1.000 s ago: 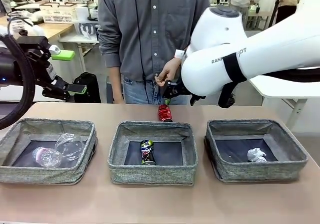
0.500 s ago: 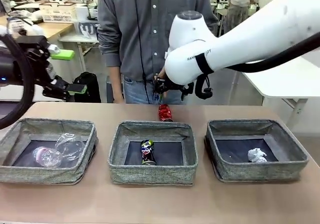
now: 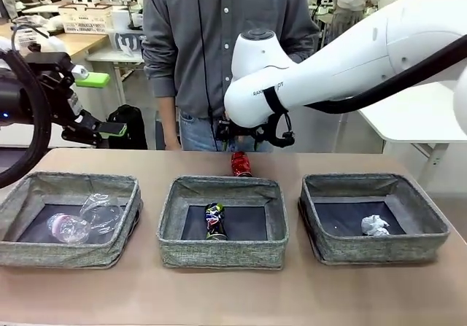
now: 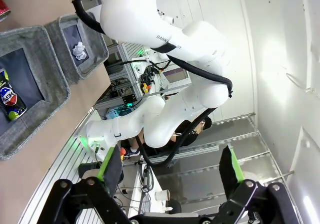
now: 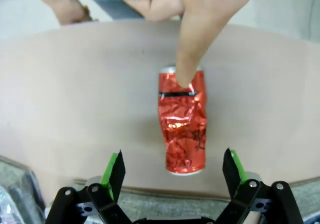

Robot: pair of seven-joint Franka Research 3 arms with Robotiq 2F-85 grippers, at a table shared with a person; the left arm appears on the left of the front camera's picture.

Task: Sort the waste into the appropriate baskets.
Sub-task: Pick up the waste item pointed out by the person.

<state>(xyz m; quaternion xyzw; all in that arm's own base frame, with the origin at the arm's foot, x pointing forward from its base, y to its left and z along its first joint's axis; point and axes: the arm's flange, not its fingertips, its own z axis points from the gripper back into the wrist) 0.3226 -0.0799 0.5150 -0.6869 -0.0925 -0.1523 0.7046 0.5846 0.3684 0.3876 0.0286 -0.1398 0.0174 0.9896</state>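
Observation:
A crushed red can lies on the table just beyond the middle basket, and it also shows in the front view as the red can. A person's fingertip presses on its far end. My right gripper hangs open above the can, one finger to each side and neither touching it. My left gripper is held open in the air over the table's far left edge, with nothing between its fingers. The middle basket holds a black printed can.
The left basket holds a clear plastic bottle and a clear cup. In the right basket lies a white paper ball. My right arm crosses the table's far side. The person stands close behind.
My right arm has swung to the left and come over the red can, and it now covers the person's hand in the front view. The left arm has not moved.

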